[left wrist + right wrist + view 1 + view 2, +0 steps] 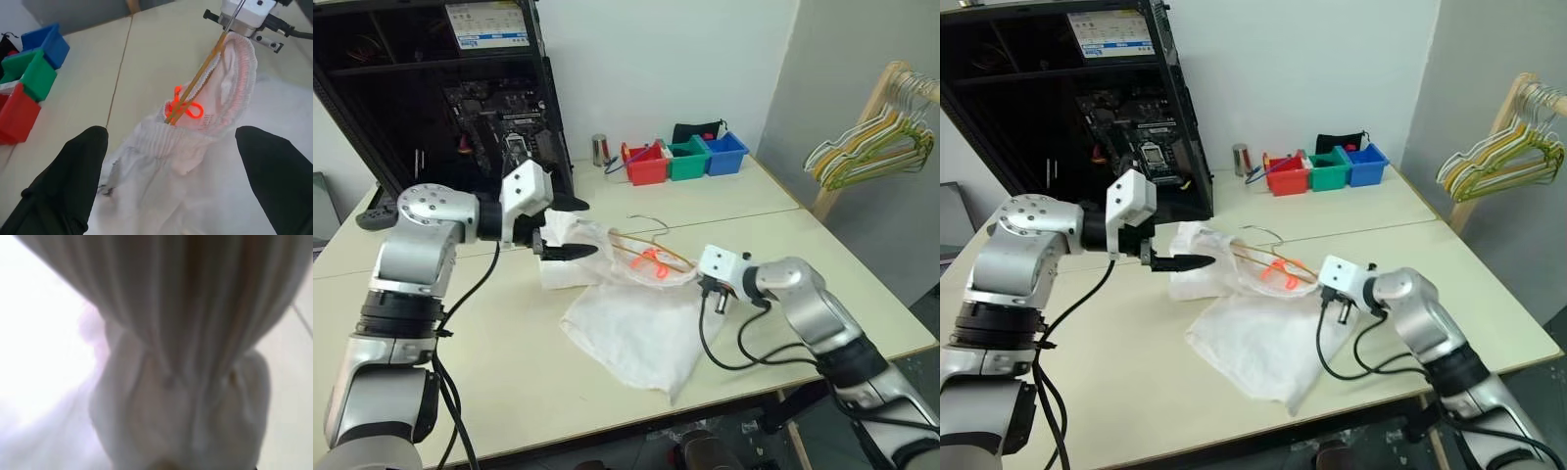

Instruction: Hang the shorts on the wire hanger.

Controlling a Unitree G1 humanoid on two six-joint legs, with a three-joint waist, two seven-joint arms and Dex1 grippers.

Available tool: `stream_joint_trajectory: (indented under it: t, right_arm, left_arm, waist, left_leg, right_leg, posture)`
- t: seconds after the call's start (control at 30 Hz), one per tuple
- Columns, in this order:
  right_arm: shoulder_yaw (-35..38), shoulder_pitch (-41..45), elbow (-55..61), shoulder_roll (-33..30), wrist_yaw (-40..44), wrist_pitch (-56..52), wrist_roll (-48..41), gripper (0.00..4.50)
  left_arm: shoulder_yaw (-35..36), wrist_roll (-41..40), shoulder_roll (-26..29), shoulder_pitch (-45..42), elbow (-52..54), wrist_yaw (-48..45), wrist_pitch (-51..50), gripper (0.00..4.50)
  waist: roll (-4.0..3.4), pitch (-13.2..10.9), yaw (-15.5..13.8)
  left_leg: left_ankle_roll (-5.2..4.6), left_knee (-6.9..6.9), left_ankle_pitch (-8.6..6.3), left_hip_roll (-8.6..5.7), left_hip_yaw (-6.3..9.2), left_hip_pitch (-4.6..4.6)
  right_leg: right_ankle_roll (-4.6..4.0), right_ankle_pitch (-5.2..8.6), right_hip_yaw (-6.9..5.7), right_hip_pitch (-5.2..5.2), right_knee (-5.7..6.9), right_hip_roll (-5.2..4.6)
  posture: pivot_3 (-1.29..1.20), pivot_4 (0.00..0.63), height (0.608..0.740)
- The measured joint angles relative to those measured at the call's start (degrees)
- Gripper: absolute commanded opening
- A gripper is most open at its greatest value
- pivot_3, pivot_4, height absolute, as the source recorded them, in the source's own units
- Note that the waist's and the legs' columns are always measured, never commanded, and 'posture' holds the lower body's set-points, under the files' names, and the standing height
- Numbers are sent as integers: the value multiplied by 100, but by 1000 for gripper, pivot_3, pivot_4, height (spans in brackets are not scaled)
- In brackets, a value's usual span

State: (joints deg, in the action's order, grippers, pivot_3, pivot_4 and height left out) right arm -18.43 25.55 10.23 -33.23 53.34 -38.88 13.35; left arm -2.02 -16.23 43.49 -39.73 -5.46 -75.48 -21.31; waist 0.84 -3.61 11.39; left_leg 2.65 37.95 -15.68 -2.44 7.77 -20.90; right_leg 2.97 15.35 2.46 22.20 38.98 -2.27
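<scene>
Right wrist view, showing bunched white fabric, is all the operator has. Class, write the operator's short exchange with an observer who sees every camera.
Operator: What is this fabric?
Observer: The shorts, spread on the table. Your right gripper is shut on their waistband.
Operator: Where is the wire hanger?
Observer: The wire hanger runs into the waistband opening, toward your gripper.
Operator: And the left gripper?
Observer: The left gripper is open and empty, above the shorts' other end.

Pale table (822, 264) carries crumpled white shorts (636, 333); red, green, blue bins (685, 157) at its far edge.
</scene>
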Motion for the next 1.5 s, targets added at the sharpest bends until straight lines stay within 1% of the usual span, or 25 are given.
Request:
stream_joint_trajectory:
  t: [0.07,0.13,0.2,0.27,0.3,0.33,0.4,0.43,0.5,0.53,0.57,0.6,0.67,0.73,0.77,0.87,0.97,1.03,1.07,1.13,1.17,1.33,1.43,1.5]
  right_arm:
    - [236,-461,655,-189,39,-568,-135,0]
    - [740,-1254,1699,-367,41,-1498,-358,0]
    - [1066,-1635,2223,-428,35,-2052,-496,0]
    - [1643,-2281,2963,-606,24,-2703,-661,0]
    - [1806,-2499,3147,-718,23,-2863,-693,0]
    - [2119,-2822,3359,-815,1,-3066,-760,0]
    - [2616,-3301,3602,-859,-58,-3418,-804,0]
    - [2750,-3409,3654,-862,-86,-3491,-825,0]
    - [3295,-3670,3898,-630,-225,-3998,-907,0]
    - [3443,-3710,3971,-538,-275,-4172,-924,0]
    - [3683,-3702,4123,-328,-380,-4537,-944,0]
    - [3795,-3684,4187,-247,-414,-4710,-973,0]
    - [4171,-3580,4410,187,-567,-5145,-1008,0]
    - [4442,-3500,4487,570,-826,-5303,-979,0]
    - [4673,-3346,4412,892,-1098,-5322,-883,0]
    - [5070,-3037,4203,1095,-1624,-5322,-665,0]
    - [5332,-2350,3676,1088,-2137,-5322,-449,0]
    - [5291,-1882,3346,852,-2409,-5325,-361,0]
    - [5269,-1702,3184,805,-2494,-5324,-342,0]
    - [5243,-1125,2739,494,-2834,-5322,-264,0]
    - [5210,-955,2637,423,-2939,-5322,-232,0]
    - [5225,-629,2043,332,-3332,-5323,-209,0]
    - [5279,-340,1581,75,-3453,-5323,-256,0]
    - [5438,-116,1392,41,-3512,-5322,-287,0]
  left_arm:
    - [-35,-100,-127,162,229,75,-128,4468]
    - [-131,-233,-383,302,533,204,-325,4468]
    - [-227,-294,-553,319,634,280,-404,4468]
    - [-394,-374,-836,357,832,387,-461,4468]
    - [-443,-397,-912,382,858,406,-459,4468]
    - [-516,-398,-1027,392,860,465,-459,4468]
    - [-603,-398,-1187,407,838,517,-448,4468]
    - [-627,-399,-1234,404,835,542,-446,4468]
    - [-689,-392,-1459,361,751,627,-373,4468]
    - [-723,-392,-1532,331,711,632,-328,4468]
    - [-754,-390,-1686,288,661,651,-264,4468]
    - [-788,-390,-1758,279,652,673,-228,4468]
    - [-918,-368,-2088,168,507,756,-104,4468]
    - [-985,-338,-2511,-3,280,967,40,4468]
    - [-995,-301,-2844,-177,80,1168,99,4468]
    - [-1050,-249,-3221,-401,-141,1437,300,4468]
    - [-982,-162,-3730,-623,-559,1897,464,4468]
    - [-1000,-119,-4118,-758,-722,2198,632,4468]
    - [-974,-86,-4180,-813,-822,2300,690,4468]
    - [-993,52,-4505,-984,-1050,2640,862,4468]
    - [-1022,83,-4597,-1009,-1063,2700,909,4468]
    - [-1047,109,-4625,-1024,-1062,2840,923,4468]
    - [-1047,105,-4618,-1008,-1017,2870,892,4468]
    - [-1049,101,-4608,-990,-960,2873,875,4468]
  waist:
    - [-1,5,-10]
    - [-3,11,-25]
    - [-4,11,-6]
    - [-17,25,10]
    - [-23,33,13]
    - [-28,41,51]
    - [-34,52,133]
    - [-38,55,173]
    - [-52,74,289]
    - [-56,80,334]
    - [-61,83,397]
    - [-65,86,437]
    - [-69,92,537]
    - [-68,95,630]
    - [-68,96,685]
    - [-110,124,952]
    - [-119,129,1237]
    - [-129,136,1396]
    - [-130,136,1431]
    - [-151,147,1557]
    - [-151,147,1585]
    - [-152,147,1638]
    - [-156,149,1633]
    - [-155,149,1631]
  left_leg:
    - [1,2,-1,4,-4,3]
    - [1,3,-1,6,-1,5]
    - [1,1,-1,6,-8,6]
    - [1,1,-1,5,-9,8]
    - [1,2,-1,4,-9,10]
    - [1,1,-1,6,-14,10]
    - [1,1,-1,7,-13,11]
    - [1,-1,-1,8,-15,12]
    - [1,-2,-1,8,-11,11]
    - [0,-3,-2,10,-13,13]
    - [1,-3,-2,11,-11,11]
    - [0,-4,-2,10,-12,11]
    - [0,-4,-3,8,-11,9]
    - [-1,-4,-4,5,-7,9]
    - [-2,-3,-6,3,-5,8]
    - [-27,-5,-25,-6,-20,12]
    - [-44,-5,-37,-12,-29,11]
    - [-69,-6,-51,-8,-37,14]
    - [-70,-5,-51,-8,-40,17]
    - [-81,-13,-57,-13,-53,23]
    - [-101,-12,-69,-11,-61,22]
    - [-109,-9,-73,-11,-81,28]
    - [-109,-9,-73,-26,-94,34]
    - [-111,-9,-74,-30,-99,34]
  right_leg:
    - [10,6,2,-2,-1,0]
    - [14,9,4,-10,-3,1]
    - [16,9,1,-9,-6,6]
    - [21,13,-2,-15,-9,9]
    - [25,15,-3,-18,-10,9]
    - [25,15,-1,-19,-12,11]
    - [26,16,-5,-22,-12,12]
    - [26,16,-3,-21,-12,13]
    - [27,17,-10,-24,-13,13]
    - [27,18,-7,-25,-14,17]
    - [28,19,-9,-25,-14,17]
    - [29,19,-9,-25,-15,17]
    - [34,23,-12,-28,-20,15]
    - [36,24,-15,-39,-32,11]
    - [37,24,-17,-45,-41,8]
    - [55,36,-6,-50,-47,-4]
    - [65,42,-4,-54,-56,-13]
    - [74,52,-8,-67,-66,-16]
    - [74,52,-6,-72,-69,-15]
    - [79,55,-11,-90,-91,-29]
    - [81,57,-10,-97,-97,-29]
    - [85,60,1,-102,-100,-33]
    - [101,69,1,-109,-99,-57]
    - [108,74,-1,-112,-98,-66]
  posture:
    - [-283,0,740]
    - [-308,0,740]
    - [-350,0,740]
    - [-366,0,740]
    - [-383,0,740]
    - [-383,0,740]
    - [-404,0,740]
    - [-416,0,740]
    - [-442,0,740]
    - [-468,0,740]
    - [-468,0,740]
    - [-488,0,740]
    - [-516,0,740]
    - [-522,0,740]
    - [-522,0,740]
    - [-539,0,740]
    - [-546,0,740]
    - [-539,0,740]
    - [-539,0,740]
    - [-532,1,740]
    - [-525,1,740]
    - [-512,0,740]
    - [-512,0,740]
    - [-501,0,740]
